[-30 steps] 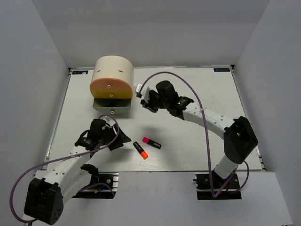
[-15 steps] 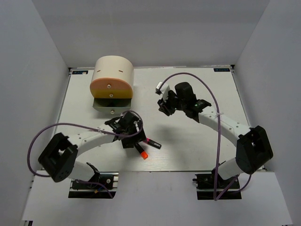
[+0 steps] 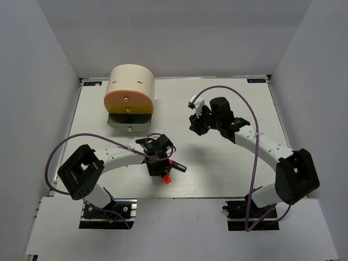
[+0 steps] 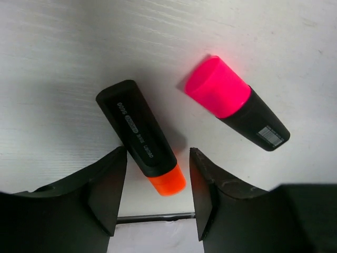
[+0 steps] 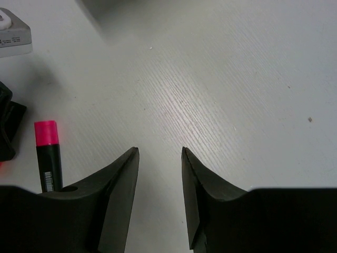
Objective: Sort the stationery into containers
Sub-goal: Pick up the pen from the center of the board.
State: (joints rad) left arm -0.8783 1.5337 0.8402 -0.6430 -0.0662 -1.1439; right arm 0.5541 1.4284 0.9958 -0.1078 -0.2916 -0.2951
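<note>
An orange-capped black highlighter (image 4: 138, 134) lies on the white table. My left gripper (image 4: 158, 153) is open and low over it, one finger on each side of its cap end (image 3: 167, 179), with a gap on both sides. A pink-capped highlighter (image 4: 231, 103) lies just to the right (image 3: 176, 165). The container (image 3: 129, 89), a cream drum with orange and yellow front sections, stands at the back left; its lowest grey drawer (image 3: 129, 123) juts forward. My right gripper (image 3: 197, 124) hovers mid-table, open, with only bare table between its fingers (image 5: 160, 150).
The right wrist view also shows the pink-capped highlighter (image 5: 47, 153) at its left edge, beside the black mass of the left gripper (image 5: 6, 126). White walls enclose the table (image 3: 228, 157) on three sides. The purple cables loop above both arms.
The left arm has swung right from the table's left side and come down over the orange-capped highlighter. The right gripper has pulled back right from the drum and opened wider.
</note>
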